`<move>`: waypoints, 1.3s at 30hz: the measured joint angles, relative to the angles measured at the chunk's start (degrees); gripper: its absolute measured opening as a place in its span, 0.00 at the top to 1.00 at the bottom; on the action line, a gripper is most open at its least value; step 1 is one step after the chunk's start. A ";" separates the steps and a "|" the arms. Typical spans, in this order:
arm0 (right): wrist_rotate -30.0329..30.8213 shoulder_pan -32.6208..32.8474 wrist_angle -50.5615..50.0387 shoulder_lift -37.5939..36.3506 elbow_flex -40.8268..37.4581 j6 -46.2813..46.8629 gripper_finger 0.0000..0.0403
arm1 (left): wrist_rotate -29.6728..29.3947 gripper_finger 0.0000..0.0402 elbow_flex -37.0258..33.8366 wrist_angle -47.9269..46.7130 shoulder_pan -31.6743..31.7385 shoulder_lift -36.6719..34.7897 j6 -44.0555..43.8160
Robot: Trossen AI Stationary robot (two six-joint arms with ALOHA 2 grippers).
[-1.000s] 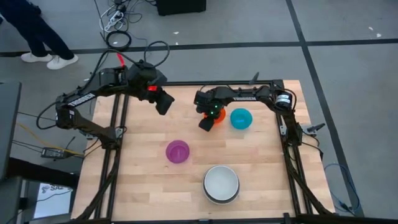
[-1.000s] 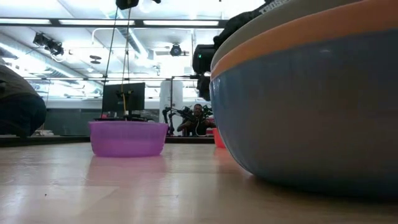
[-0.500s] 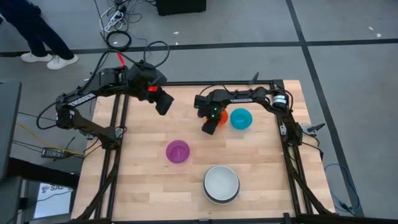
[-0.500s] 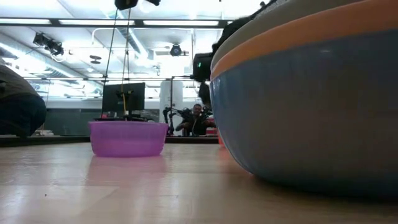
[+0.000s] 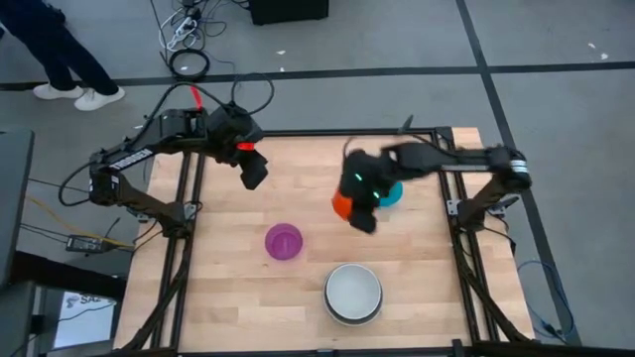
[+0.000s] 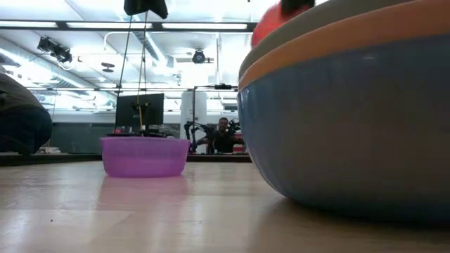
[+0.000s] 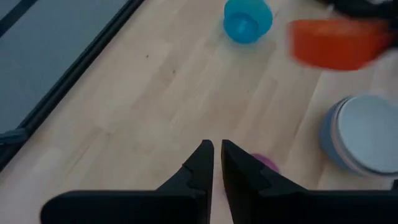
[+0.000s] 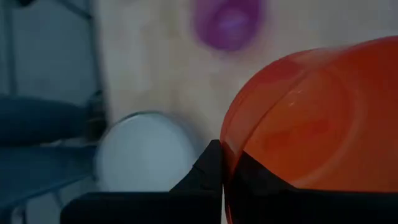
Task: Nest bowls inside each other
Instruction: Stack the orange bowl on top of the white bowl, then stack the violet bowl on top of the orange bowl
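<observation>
My right gripper [image 5: 359, 210] is shut on the small red-orange bowl [image 5: 341, 205] and holds it in the air over the middle of the table; the low view shows the bowl [image 6: 273, 24] high above the stack. The teal bowl [image 5: 392, 192] stands on the table, partly hidden under the right arm. The purple bowl [image 5: 284, 242] stands on its base at centre left. A stack of bowls topped by the white bowl [image 5: 353, 292] sits near the front edge; its blue bottom bowl [image 6: 351, 126] fills the low view. My left gripper [image 7: 216, 163] hangs shut above the far left, touching nothing. My right gripper pinches the red-orange bowl's rim [image 8: 227, 148] between its two fingers, one finger [image 8: 208, 167] outside the wall and one [image 8: 249, 171] inside. The fingers slant down onto the rim from above. The bowl hangs tilted, lifted clear of the table.
Black frame rails [image 5: 189, 208] run along the left and right table edges. Bare wood [image 5: 238, 297] lies in front of the purple bowl and left of the stack. A person's legs [image 5: 60, 59] show on the floor beyond the far left corner.
My right gripper has risen and swung toward the table's near edge and the stack, carrying the red-orange bowl. That bowl stood on the table beside the teal bowl and now hangs clear of it, tilted. The teal bowl has stayed in place.
</observation>
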 joint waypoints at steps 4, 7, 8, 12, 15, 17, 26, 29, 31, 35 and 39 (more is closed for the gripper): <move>2.64 9.42 1.18 -2.01 0.04 6.96 1.00 | 0.02 0.90 -1.77 -0.50 0.00 0.00 2.58; 5.66 15.66 1.88 -1.27 0.04 11.51 1.00 | 0.02 0.90 -4.15 -0.29 0.00 0.01 4.38; 6.35 17.28 2.08 -0.59 0.04 12.68 1.00 | 0.02 0.90 -4.96 -0.30 0.00 0.02 4.89; 8.42 21.38 2.17 3.02 0.02 16.42 1.00 | 0.09 0.90 -8.62 -0.13 -0.02 0.00 5.10; 8.50 23.17 3.69 6.12 0.02 17.29 1.00 | 0.84 0.90 -11.41 0.33 -0.13 0.02 5.06; 8.07 23.96 5.10 8.17 0.02 17.43 1.00 | 2.38 0.90 -13.28 1.74 -0.13 0.00 4.99; 3.73 25.85 12.05 12.05 0.02 19.60 0.91 | 7.62 0.90 -17.58 7.05 -0.15 0.07 4.07; 2.85 26.23 12.44 12.61 -0.02 21.58 0.83 | 7.75 0.90 -17.55 8.60 -0.15 0.00 3.79; 2.85 26.56 13.31 12.61 0.00 22.63 0.77 | 7.80 0.90 -17.55 9.48 -0.15 0.00 3.65; 2.87 26.59 13.11 12.59 0.00 25.40 0.69 | 7.94 0.90 -17.51 9.37 -0.15 -0.12 3.96; 4.06 26.63 12.37 12.33 0.00 28.28 0.66 | 7.97 0.90 -17.51 7.94 -0.15 -0.11 4.53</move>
